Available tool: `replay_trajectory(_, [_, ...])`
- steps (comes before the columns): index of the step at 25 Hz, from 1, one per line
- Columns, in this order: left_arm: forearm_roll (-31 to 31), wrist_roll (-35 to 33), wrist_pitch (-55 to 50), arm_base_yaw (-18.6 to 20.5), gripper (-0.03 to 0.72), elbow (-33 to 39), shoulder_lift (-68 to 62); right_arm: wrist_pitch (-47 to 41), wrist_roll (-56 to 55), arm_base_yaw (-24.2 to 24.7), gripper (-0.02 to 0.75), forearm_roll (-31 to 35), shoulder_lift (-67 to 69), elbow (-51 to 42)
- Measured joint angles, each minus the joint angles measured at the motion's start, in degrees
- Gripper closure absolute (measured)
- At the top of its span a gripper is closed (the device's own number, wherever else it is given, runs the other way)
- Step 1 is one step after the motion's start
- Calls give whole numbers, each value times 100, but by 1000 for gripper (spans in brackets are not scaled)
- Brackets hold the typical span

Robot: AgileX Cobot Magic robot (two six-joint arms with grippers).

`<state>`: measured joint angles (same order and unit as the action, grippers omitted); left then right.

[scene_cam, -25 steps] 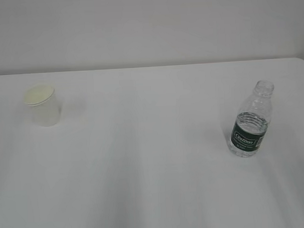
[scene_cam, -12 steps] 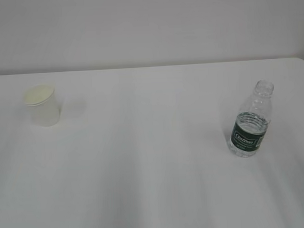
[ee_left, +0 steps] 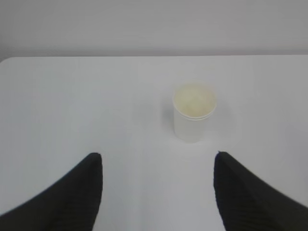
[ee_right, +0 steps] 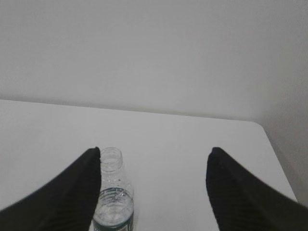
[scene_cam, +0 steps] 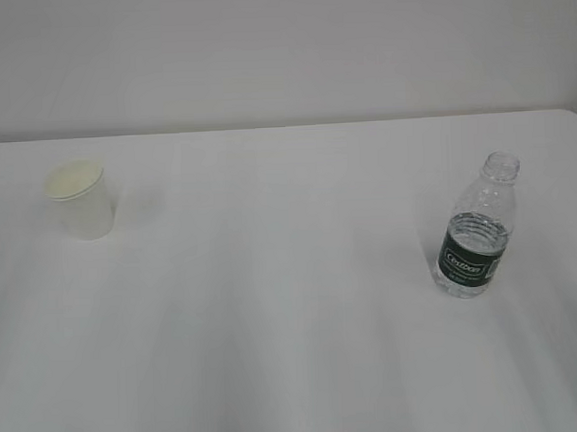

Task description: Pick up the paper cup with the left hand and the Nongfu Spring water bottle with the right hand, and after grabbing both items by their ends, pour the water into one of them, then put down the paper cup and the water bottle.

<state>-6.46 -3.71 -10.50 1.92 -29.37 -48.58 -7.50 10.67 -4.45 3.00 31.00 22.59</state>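
Reaching is the step in hand, as I judge it: neither arm shows in the exterior view, and both task things stand untouched on the white table (scene_cam: 291, 301). The paper cup (scene_cam: 80, 200) sits upright at the left of that frame, the Nongfu Spring water bottle (scene_cam: 475, 230) upright and uncapped at the right, well apart from each other.

My left hand (ee_left: 158, 190) has its fingers spread wide with nothing between them; in its wrist view the cup (ee_left: 194, 112) stands above centre and a little right of the midline, beyond the fingertips. My right hand (ee_right: 154, 187) is likewise spread and empty; the bottle (ee_right: 113, 199) shows at the lower left of that frame, its neck just beside my left finger (ee_right: 72, 192), not centred in the gap.

Next, I reckon each hand must shift sideways to centre its thing, then advance and close.

Room is generous: bare tabletop lies all around both things. The table's far edge (scene_cam: 285, 127) runs across the upper frame, and its right corner (ee_right: 260, 126) lies near the bottle, so I should mind that side.
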Motion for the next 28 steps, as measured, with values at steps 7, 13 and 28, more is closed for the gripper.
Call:
replay_trajectory(7, [-97,0,1050,0,174,405,-562,610,-133,0,227,0,863,0])
replay_trajectory(13, [-181,0,1475,-296,174,486,-1121,1132,-212,0,236,14,1643,0])
replay_trajectory(28, [-600,78,3609,-1399,175,1396,-2287,2120,-623,0,262,-245,2853,-199])
